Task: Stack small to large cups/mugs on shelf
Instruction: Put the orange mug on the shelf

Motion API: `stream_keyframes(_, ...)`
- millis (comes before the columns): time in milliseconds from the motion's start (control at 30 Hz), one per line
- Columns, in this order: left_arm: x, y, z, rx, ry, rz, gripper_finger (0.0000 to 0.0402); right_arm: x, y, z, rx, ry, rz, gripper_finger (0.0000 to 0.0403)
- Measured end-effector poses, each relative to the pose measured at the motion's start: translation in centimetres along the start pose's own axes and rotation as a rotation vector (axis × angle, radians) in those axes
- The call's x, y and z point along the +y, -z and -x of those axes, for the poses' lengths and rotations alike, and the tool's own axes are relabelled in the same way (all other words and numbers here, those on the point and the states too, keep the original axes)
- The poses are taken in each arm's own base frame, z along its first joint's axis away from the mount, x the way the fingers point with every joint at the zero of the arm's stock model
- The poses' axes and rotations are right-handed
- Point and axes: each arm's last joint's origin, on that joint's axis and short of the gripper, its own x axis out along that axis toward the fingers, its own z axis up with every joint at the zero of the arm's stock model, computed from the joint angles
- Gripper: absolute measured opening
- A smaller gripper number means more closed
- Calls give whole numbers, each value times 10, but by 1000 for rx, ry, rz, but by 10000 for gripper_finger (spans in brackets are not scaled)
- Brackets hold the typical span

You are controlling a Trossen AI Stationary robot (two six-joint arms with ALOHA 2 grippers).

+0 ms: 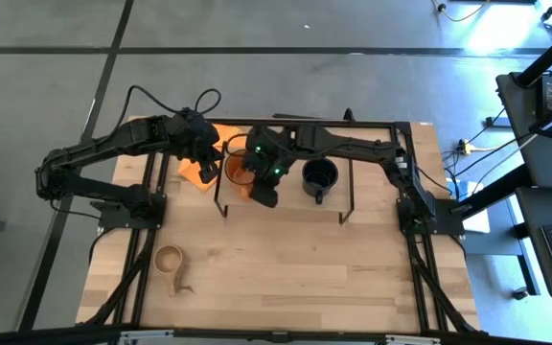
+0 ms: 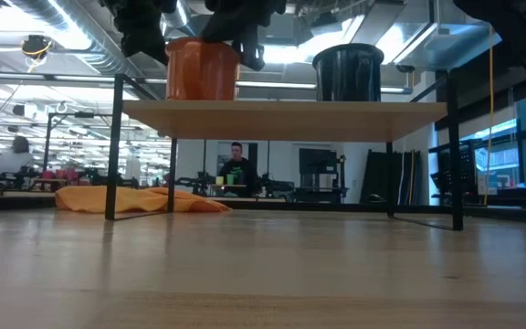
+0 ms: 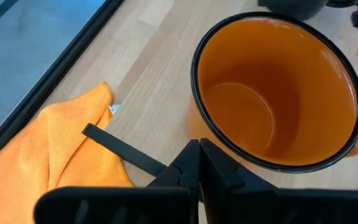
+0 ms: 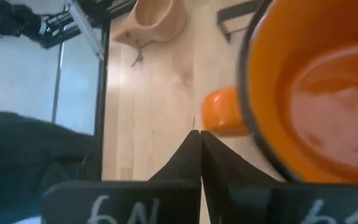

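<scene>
An orange mug (image 1: 232,165) and a dark mug (image 1: 319,176) stand upright on the shelf (image 2: 281,109); the orange one is at the shelf's left end. The tan wooden cup (image 1: 171,261) stands on the table near the front left. My left gripper (image 3: 199,152) is shut just beside the orange mug's (image 3: 278,93) outer wall, on its left side. My right gripper (image 4: 199,138) is shut close by the orange mug's handle (image 4: 224,112), on the mug's near right side. My left gripper's shut fingertips (image 3: 191,155) stand right at the orange mug's outer wall below the rim (image 3: 197,124), slanting down from the left; whether they touch it I cannot tell. My right gripper's shut fingertips (image 4: 194,146) point slanting down toward the near left, just short of the mug's handle; whether they touch it I cannot tell.
A flat orange cloth (image 3: 55,149) lies on the table under the shelf's left end, beside a black wire leg (image 3: 123,152). The table's black frame rails (image 1: 147,249) run along both sides. Bare tabletop (image 1: 305,278) lies in front of the shelf.
</scene>
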Motion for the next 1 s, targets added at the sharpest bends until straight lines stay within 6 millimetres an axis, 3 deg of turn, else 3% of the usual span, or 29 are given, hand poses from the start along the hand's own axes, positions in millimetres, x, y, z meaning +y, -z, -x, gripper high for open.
stream_keyframes(467, 0, 0, 0, 0, 0, 0, 0, 0, -2, -1, -22, 3, -9, 1)
stream_keyframes(767, 0, 0, 0, 1, 0, -1, 0, 5, -1, 0, 10, -122, 37, 0)
stream_keyframes(1000, 0, 0, 0, 1, 0, -1, 0, -1, 7, 0, 57, 35, 1, 0)
